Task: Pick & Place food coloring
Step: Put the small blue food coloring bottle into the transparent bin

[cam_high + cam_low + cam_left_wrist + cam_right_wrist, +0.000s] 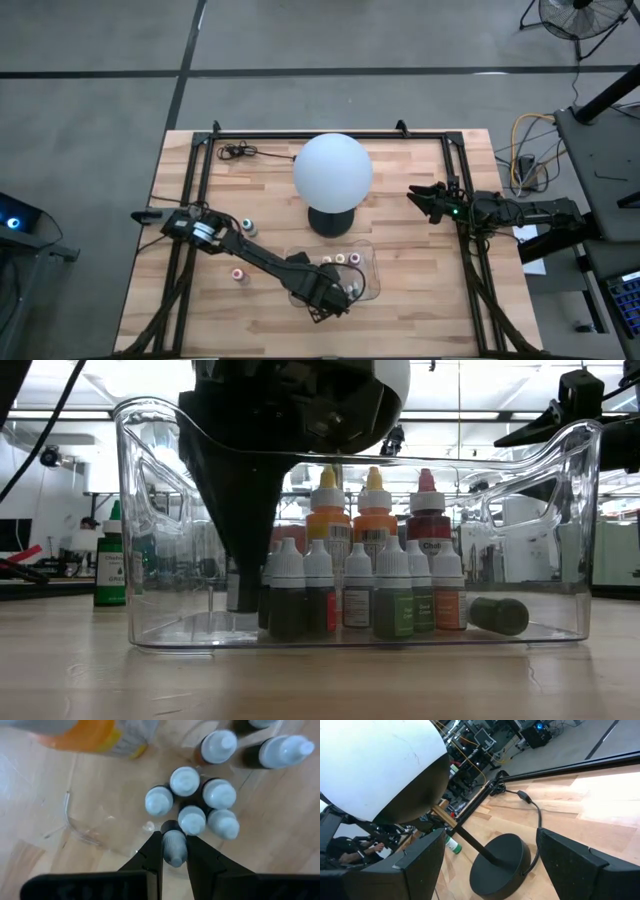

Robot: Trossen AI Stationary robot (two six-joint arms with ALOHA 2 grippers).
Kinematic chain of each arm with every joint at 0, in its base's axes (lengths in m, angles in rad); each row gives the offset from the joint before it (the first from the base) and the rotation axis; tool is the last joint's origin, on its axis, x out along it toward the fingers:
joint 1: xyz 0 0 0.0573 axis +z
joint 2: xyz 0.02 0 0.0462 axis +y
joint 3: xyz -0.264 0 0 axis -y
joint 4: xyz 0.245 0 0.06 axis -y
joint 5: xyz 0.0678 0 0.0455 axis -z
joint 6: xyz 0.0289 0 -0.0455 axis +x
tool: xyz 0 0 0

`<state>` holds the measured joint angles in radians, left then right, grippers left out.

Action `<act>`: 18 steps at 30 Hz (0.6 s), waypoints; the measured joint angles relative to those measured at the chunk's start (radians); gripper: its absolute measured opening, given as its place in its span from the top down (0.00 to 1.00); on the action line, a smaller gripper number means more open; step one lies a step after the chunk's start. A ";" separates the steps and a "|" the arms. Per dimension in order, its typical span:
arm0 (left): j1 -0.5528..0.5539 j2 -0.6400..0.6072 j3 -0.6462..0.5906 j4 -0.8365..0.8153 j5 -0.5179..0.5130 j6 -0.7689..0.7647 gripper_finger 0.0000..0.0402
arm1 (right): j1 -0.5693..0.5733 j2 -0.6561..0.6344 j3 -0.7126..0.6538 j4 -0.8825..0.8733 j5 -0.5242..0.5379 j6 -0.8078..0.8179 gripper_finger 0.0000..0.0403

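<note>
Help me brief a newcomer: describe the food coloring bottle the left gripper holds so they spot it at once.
Find the white globe lamp, then the clear tray in front of it. Inside stands a cluster of white-capped bottles. The held bottle sits at that cluster's edge, the only one pinched between the left gripper fingers.

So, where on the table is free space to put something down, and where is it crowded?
Bare wood lies between the lamp base and the right gripper, and along the front right edge. It is crowded at the clear tray, where the left gripper holds a bottle beside the packed food coloring bottles.
</note>
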<state>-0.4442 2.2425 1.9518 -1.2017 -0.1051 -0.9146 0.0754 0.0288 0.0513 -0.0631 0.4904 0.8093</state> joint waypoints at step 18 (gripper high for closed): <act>0.003 0.000 -0.027 0.043 0.039 -0.008 0.82 | 0.000 0.000 0.000 0.000 0.000 0.000 0.25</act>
<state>-0.4416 2.2425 1.9247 -1.1591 -0.0662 -0.9222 0.0755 0.0288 0.0509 -0.0629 0.4904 0.8093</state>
